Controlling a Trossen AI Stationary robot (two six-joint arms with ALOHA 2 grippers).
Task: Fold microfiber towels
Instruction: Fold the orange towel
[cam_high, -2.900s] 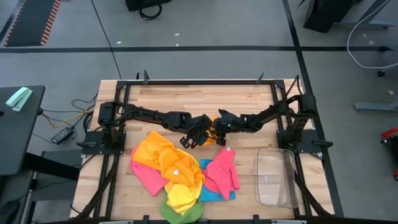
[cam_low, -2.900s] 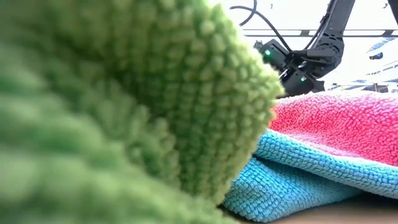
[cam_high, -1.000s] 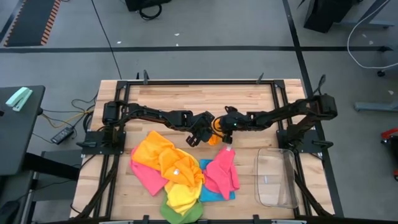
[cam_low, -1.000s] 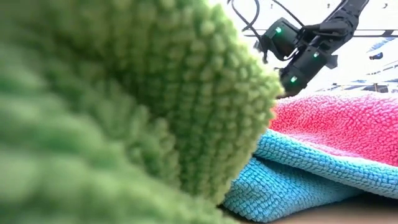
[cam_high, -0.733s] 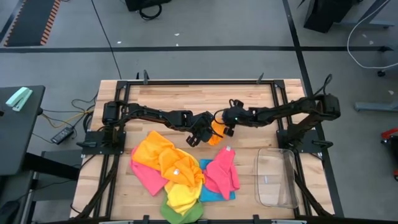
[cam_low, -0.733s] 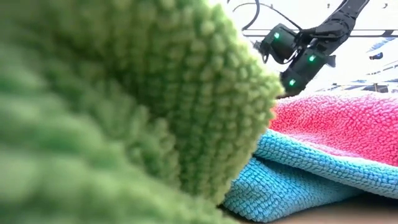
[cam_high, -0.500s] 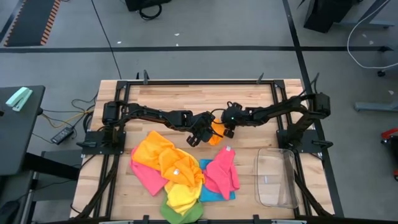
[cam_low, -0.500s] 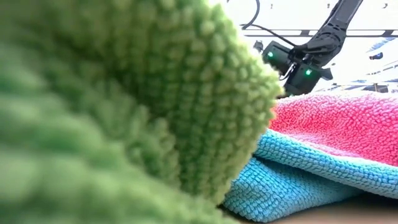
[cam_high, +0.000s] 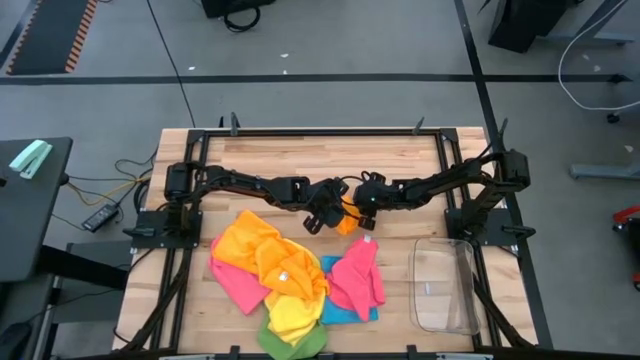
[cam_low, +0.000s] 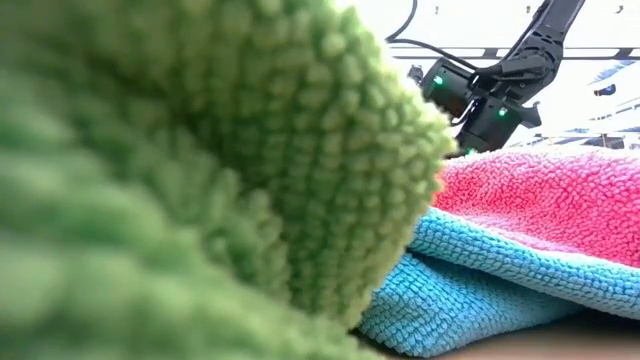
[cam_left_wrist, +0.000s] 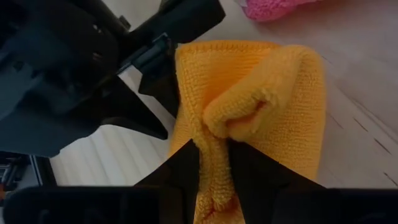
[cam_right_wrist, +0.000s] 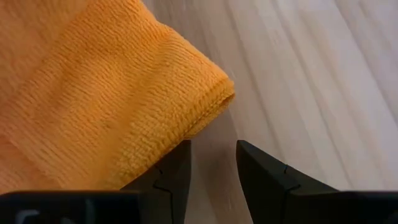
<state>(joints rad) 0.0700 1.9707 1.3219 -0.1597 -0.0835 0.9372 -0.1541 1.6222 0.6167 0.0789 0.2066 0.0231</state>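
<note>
Orange towel (cam_left_wrist: 261, 106) is seen as nubby looped cloth – table (cam_right_wrist: 311, 74) is pale, smooth-grained wood; fingers (cam_right_wrist: 267, 180) look matt black.

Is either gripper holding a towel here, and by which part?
The left gripper pinches a bunched fold of the orange towel. The right gripper is open, holding nothing.

The left end effector (cam_left_wrist: 214, 177) pinches a bunched ridge of a folded orange microfiber towel (cam_left_wrist: 267, 106) between its two dark fingers (cam_left_wrist: 258, 171), the cloth puckering into a small lump just beyond the tips. The towel lies on the pale wooden tabletop (cam_left_wrist: 367, 118). The other arm (cam_left_wrist: 81, 68), dark and bulky, reaches in against the towel's far edge. A bit of pink towel (cam_left_wrist: 273, 7) shows beyond it.
</note>
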